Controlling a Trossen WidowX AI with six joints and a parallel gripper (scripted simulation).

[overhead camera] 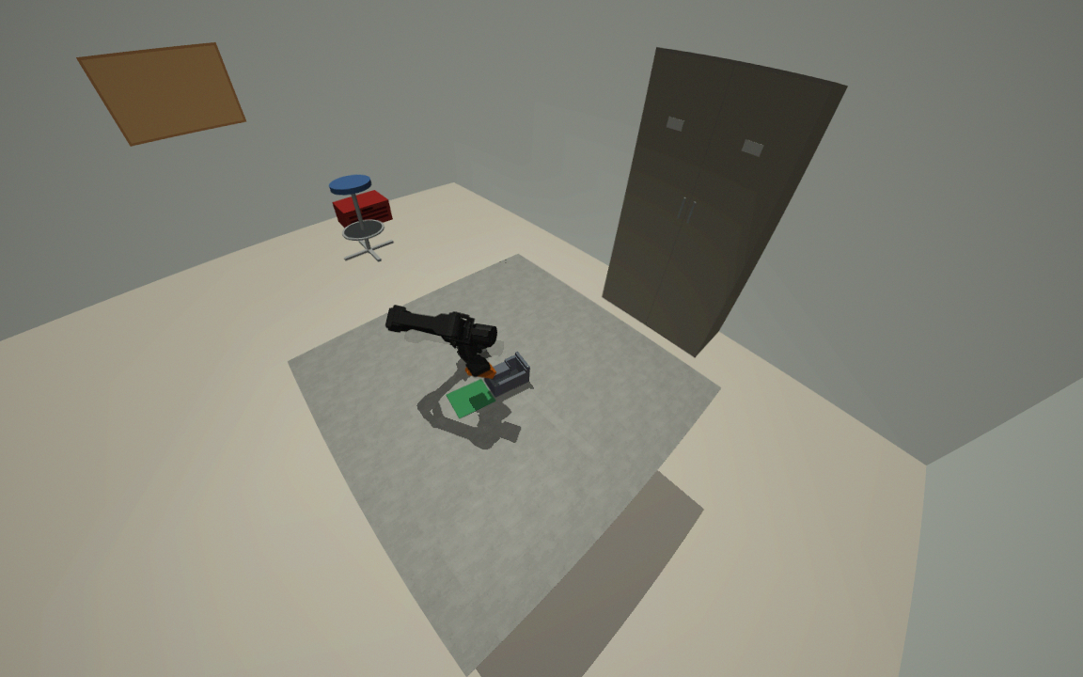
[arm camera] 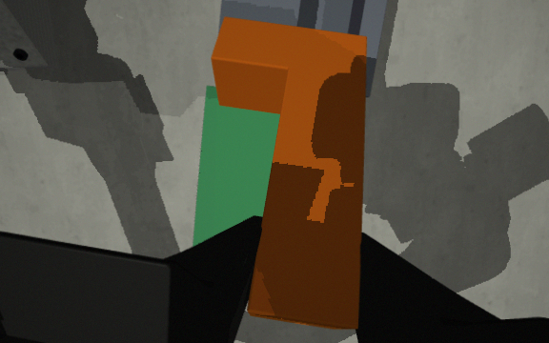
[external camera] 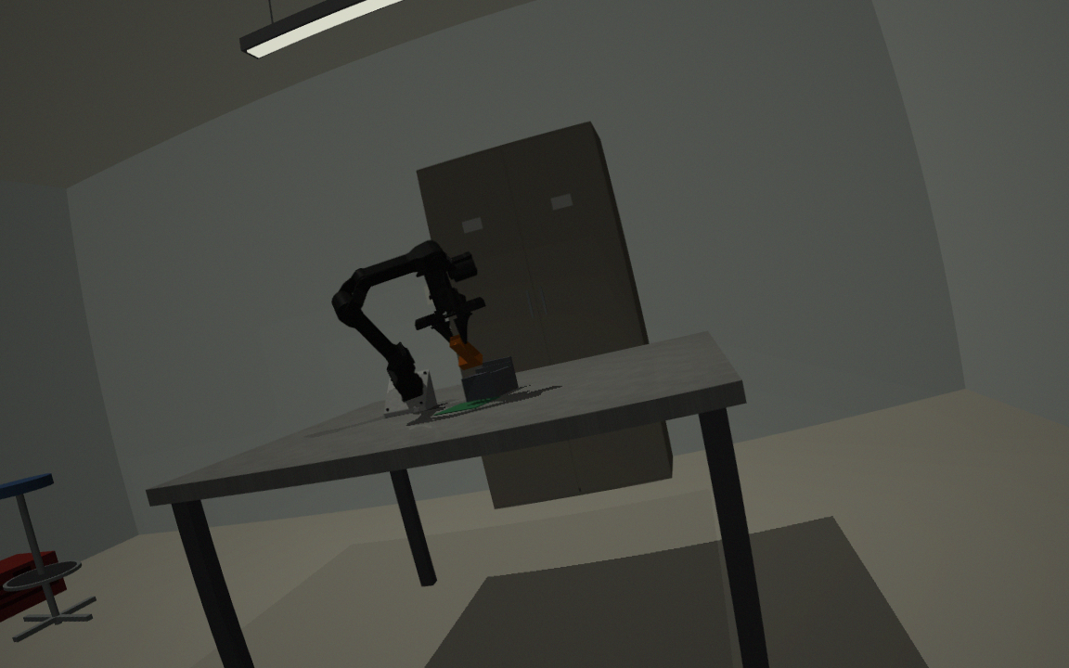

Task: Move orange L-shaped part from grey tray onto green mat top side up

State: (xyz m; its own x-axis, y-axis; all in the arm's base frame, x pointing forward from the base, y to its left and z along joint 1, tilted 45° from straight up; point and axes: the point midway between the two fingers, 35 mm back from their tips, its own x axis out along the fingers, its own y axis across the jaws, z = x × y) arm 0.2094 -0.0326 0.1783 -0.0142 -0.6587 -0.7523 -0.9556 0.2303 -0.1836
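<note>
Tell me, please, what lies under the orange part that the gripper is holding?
Under the orange part the wrist view shows the green mat, the grey tray and bare table. The part covers the mat's right side and most of the tray.

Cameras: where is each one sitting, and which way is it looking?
Top: high up in the room, looking down on the table, the whole arm, green mat and grey tray.
Exterior: a little above table height, looking across the table; the whole arm shows, holding the orange part above the tray.
Wrist: on the arm, looking down past its black fingers, which pinch the orange part.
All three share the orange part, mat and tray.
</note>
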